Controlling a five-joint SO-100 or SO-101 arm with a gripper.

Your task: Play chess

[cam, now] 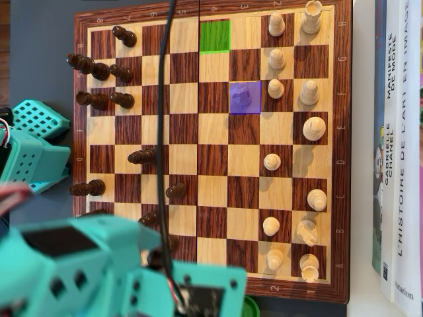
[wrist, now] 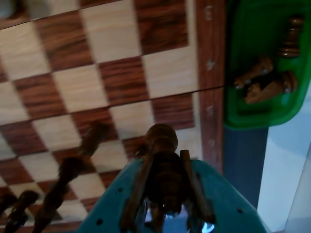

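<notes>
Wrist view: the board (wrist: 121, 82) fills most of the frame, its squares alternating dark and pale wood. Marks run along its dark border at the right, too blurred to read. The teal jaws rise from the bottom edge and are clamped on a dark piece (wrist: 163, 165), a turned wooden one with a rounded head, held above the board's corner squares near the border. Left of it, more dark pieces (wrist: 73, 174) lie out of focus and cut off by the lower edge. Right of the board sits a green tray (wrist: 238, 116) holding several brown pieces (wrist: 265, 80), soft and hard to identify; the tray runs out of frame at the right.

Overhead view: book spines stand right of the board (cam: 211, 218). One spine (cam: 382, 172) reads "GABRIELLE CHANEL", another "MANIFESTE DE MODE", and a third "L'HISTOIRE DE L'ART EN IMAGES". Small letters and numbers edge the board's border. One square near the top edge is tinted green (cam: 215, 36); another, lower and to the right, is tinted purple (cam: 244, 98). Dark pieces (cam: 99, 69) stand on the board's left side, white pieces (cam: 314, 129) on its right. The teal arm (cam: 99, 264) and a black cable (cam: 163, 132) hide the lower left corner, and the jaws and held piece show blurred beside the cable.
</notes>
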